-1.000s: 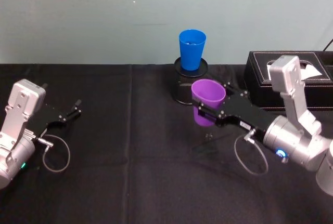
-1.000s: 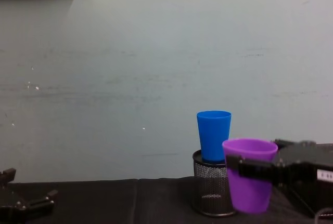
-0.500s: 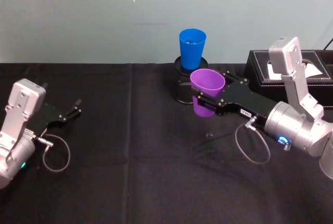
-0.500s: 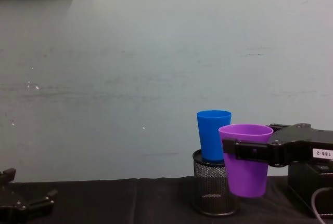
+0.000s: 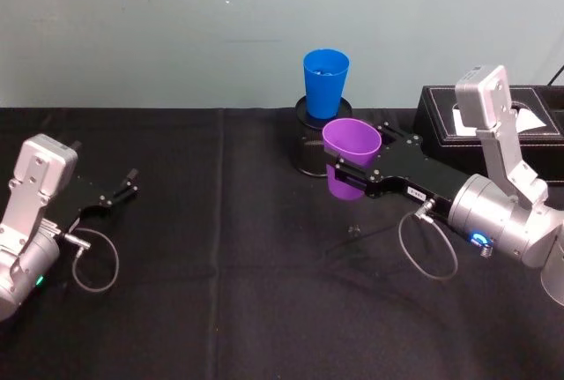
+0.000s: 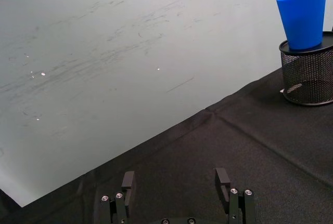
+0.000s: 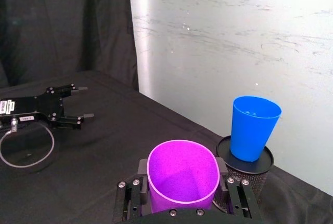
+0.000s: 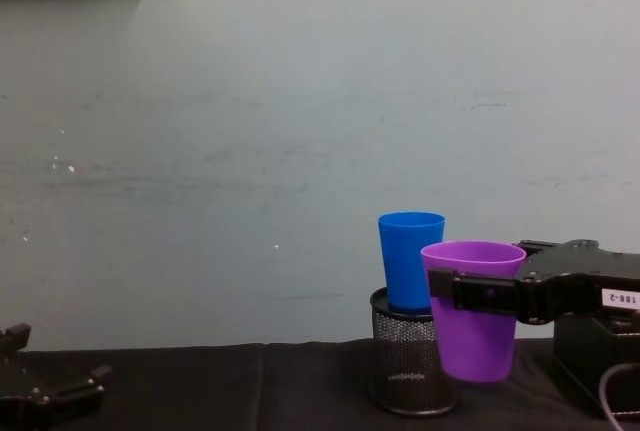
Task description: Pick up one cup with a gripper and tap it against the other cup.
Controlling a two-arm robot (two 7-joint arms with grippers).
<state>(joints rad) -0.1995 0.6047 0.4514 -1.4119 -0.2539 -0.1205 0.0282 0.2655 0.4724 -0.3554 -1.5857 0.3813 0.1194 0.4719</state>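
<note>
My right gripper [image 5: 354, 167] is shut on the purple cup [image 5: 351, 152] and holds it upright above the table, just in front of the black mesh pen holder [image 5: 306, 152]. The blue cup [image 5: 324, 83] stands upright on top of that holder, behind the purple one and a little higher. In the right wrist view the purple cup [image 7: 181, 174] sits between the jaws, with a gap to the blue cup [image 7: 253, 128]. In the chest view the purple cup [image 8: 472, 316] overlaps the right edge of the blue cup [image 8: 410, 261]. My left gripper [image 5: 123, 188] rests open at the far left.
A black tissue box [image 5: 489, 124] stands at the back right, close behind my right arm. The grey-green wall rises right behind the pen holder [image 8: 400, 376]. Black cloth covers the table [image 5: 229, 292].
Over the last second my right gripper raised the purple cup and carried it back toward the blue cup. It has barely moved in the last half second. The left arm stayed still.
</note>
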